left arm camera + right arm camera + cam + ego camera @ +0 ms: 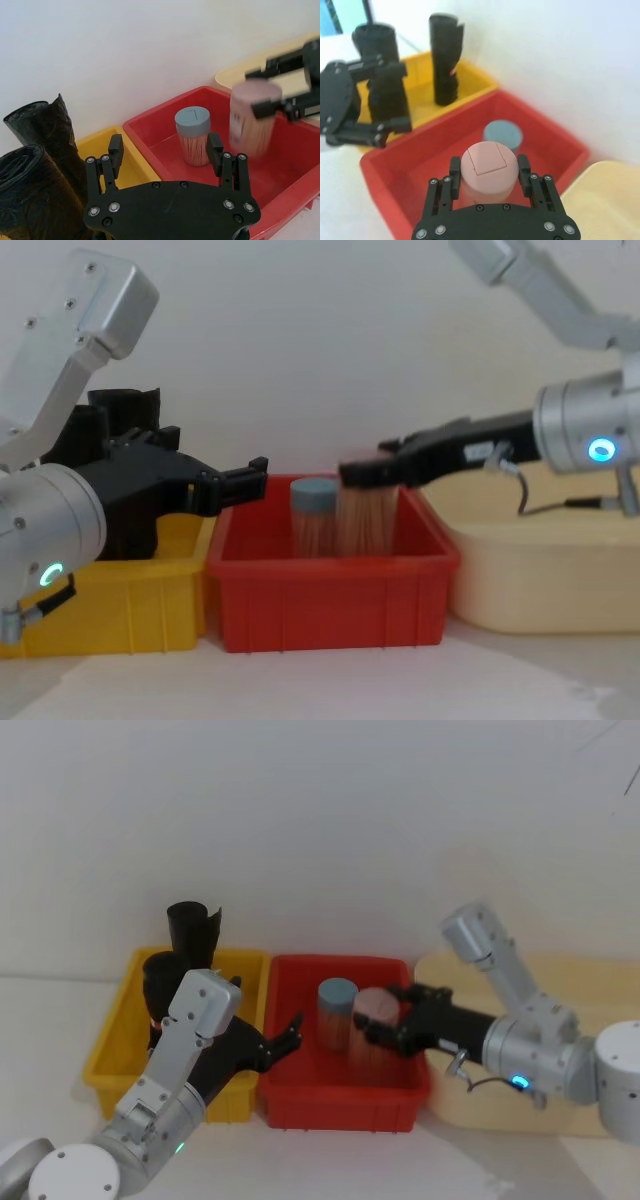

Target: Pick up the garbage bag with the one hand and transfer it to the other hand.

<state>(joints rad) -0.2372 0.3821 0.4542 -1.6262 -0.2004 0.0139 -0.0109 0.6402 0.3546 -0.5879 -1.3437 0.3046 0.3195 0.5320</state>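
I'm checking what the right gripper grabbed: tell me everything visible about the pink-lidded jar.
The pink-lidded jar is a round clear container packed with pale toothpicks, topped by a flat pink cap. It stands upright inside the red bin, beside the blue-lidded jar. The right gripper clamps it near the lid.

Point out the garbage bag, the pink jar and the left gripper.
garbage bag (35,205): left wrist view, its crinkled side.
pink jar (487,167): right wrist view, its lid.
left gripper (165,145): left wrist view, midway between its fingertips.
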